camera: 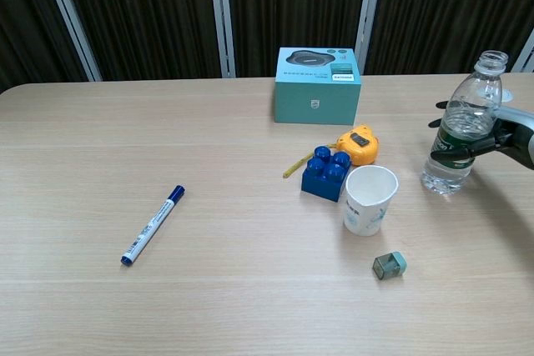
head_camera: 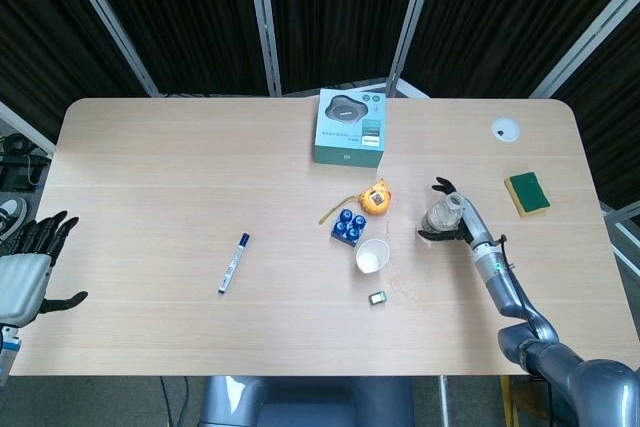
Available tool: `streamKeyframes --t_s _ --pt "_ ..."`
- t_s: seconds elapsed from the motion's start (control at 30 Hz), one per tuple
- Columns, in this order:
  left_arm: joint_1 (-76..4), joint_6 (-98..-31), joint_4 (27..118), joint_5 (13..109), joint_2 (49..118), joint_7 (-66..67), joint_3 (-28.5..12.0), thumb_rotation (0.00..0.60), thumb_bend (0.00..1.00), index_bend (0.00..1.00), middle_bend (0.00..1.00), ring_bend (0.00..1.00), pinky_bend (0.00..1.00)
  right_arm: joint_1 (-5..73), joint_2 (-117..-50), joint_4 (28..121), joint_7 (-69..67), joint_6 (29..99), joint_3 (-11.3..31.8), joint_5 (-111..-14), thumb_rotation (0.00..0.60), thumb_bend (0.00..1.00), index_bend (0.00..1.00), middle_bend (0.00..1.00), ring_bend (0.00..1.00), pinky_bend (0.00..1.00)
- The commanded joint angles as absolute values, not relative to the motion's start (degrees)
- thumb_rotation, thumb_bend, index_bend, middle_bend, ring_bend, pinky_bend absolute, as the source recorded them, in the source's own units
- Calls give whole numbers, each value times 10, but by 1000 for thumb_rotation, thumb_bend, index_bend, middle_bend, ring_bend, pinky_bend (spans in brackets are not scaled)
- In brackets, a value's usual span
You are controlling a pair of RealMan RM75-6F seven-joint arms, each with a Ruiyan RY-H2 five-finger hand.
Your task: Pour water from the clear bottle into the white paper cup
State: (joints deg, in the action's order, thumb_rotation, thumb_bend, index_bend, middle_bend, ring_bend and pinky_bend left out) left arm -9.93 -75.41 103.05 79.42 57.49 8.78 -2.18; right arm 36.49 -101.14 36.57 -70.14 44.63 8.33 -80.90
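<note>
The clear bottle stands upright and uncapped right of the table's middle. My right hand reaches it from the right, and its dark fingers stand still open either side of the bottle, not yet closed on it. The white paper cup stands upright a short way left of and nearer than the bottle. My left hand hovers off the table's left edge, fingers spread, holding nothing; the chest view does not show it.
A blue brick and an orange tape measure sit just behind the cup. A small grey-green block lies in front of it. Further off are a teal box, a marker and a sponge.
</note>
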Motion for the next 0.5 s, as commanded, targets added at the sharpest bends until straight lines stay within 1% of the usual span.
streamKeyframes --t_s 0.03,0.07,0.1,0.13,0.2,0.23,0.33,0.43,0.5 --pt "-100 -753 1030 794 575 88 -22 600 0 0 0 0 0 367 -1020 358 -706 445 88 -806 600 0 176 283 225 107" --pt "-100 -753 1030 794 575 88 -22 600 0 0 0 0 0 367 -1023 355 -706 447 89 -805 600 0 210 312 252 156" --pt "-100 -753 1030 793 575 87 -22 600 0 0 0 0 0 368 -1026 353 -705 449 90 -805 600 2 274 357 299 223" --pt "-101 -753 1030 793 575 87 -22 600 0 0 0 0 0 368 -1028 350 -705 450 92 -804 600 25 350 403 346 272" --pt "-101 -753 1031 793 575 86 -22 600 0 0 0 0 0 371 -1032 345 -700 442 92 -802 600 115 470 484 428 325" --pt "-101 -753 1032 793 574 85 -22 600 0 0 0 0 0 371 -1034 340 -694 442 94 -799 600 187 523 529 471 349" --pt "-100 -754 1033 795 573 82 -21 600 0 0 0 0 0 369 -1045 329 -673 452 104 -787 600 336 584 596 532 398" --pt "-99 -755 1035 797 571 79 -20 600 0 0 0 0 0 365 -1045 331 -657 471 111 -783 600 402 588 601 537 410" --pt "-99 -755 1036 799 570 75 -19 600 0 0 0 0 0 362 -1039 340 -651 486 113 -785 600 412 588 601 537 412"
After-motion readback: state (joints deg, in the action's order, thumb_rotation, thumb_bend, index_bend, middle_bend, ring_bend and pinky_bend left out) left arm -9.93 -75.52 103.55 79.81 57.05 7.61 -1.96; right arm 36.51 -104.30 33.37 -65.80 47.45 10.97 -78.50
